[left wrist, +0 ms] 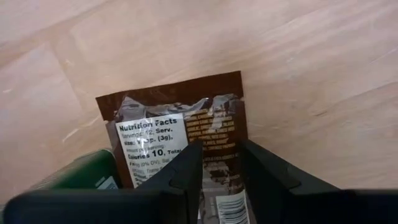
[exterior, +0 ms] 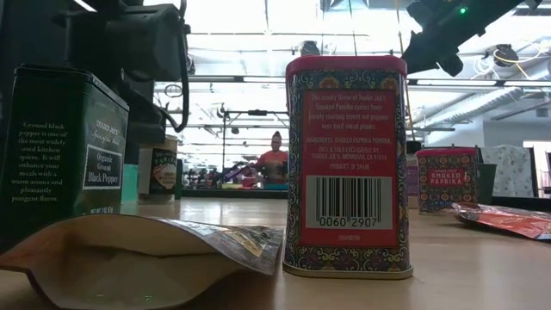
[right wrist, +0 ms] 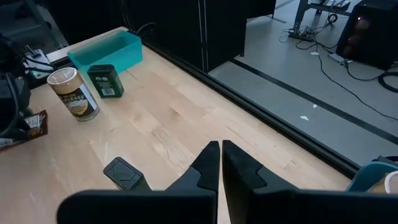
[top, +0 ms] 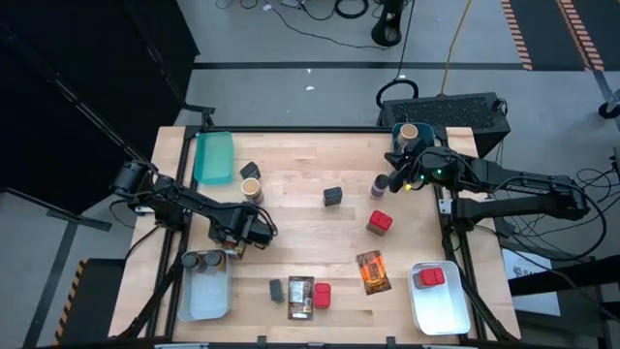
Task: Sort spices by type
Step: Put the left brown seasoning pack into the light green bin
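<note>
Brown packet [left wrist: 180,134] under my left gripper [left wrist: 221,180], jaws part open, near bench's left edge | right gripper [right wrist: 221,163] jaws pressed together, far-right corner.

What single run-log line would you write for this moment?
left gripper: part open at brown packet, above table | right gripper: shut, empty, far right corner | sorting: unfinished

Bare wood lies open between the dark tin [top: 332,197] and red tin [top: 379,222] mid-table.
</note>
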Tool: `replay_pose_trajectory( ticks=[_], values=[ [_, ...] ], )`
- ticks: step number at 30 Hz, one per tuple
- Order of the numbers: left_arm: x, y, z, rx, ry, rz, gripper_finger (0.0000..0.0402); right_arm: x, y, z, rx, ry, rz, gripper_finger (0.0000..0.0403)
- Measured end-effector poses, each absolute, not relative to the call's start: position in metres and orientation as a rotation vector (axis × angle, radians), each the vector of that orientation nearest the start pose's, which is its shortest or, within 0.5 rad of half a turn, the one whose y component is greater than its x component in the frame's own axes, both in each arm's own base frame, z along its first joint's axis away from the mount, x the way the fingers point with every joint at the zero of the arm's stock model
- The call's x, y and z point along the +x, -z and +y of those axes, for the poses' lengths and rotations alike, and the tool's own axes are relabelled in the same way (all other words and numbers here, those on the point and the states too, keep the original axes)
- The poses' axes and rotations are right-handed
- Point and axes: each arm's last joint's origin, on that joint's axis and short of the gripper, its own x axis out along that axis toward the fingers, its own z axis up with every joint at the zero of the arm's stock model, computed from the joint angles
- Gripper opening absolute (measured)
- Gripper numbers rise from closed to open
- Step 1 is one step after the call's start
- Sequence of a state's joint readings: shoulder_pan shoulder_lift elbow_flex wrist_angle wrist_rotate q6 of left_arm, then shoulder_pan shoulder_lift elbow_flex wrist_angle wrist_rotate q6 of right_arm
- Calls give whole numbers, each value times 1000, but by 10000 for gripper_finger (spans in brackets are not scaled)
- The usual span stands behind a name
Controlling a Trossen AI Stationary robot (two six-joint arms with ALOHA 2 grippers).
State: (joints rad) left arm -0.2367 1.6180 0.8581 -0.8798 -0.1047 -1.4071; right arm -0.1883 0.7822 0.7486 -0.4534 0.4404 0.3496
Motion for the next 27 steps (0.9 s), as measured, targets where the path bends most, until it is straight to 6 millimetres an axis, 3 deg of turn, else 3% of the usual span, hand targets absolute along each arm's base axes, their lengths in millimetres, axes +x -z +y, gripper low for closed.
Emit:
replay_pose_trajectory(
  ticks=[14, 27],
  values=[
    [240, -145, -54, -791, -1004, 1321, 109, 157, -297, -42, 269, 694, 378, 0],
    [248, -130, -56, -746, -972, 1344, 109, 157, -297, -43, 266, 695, 387, 0]
  ],
)
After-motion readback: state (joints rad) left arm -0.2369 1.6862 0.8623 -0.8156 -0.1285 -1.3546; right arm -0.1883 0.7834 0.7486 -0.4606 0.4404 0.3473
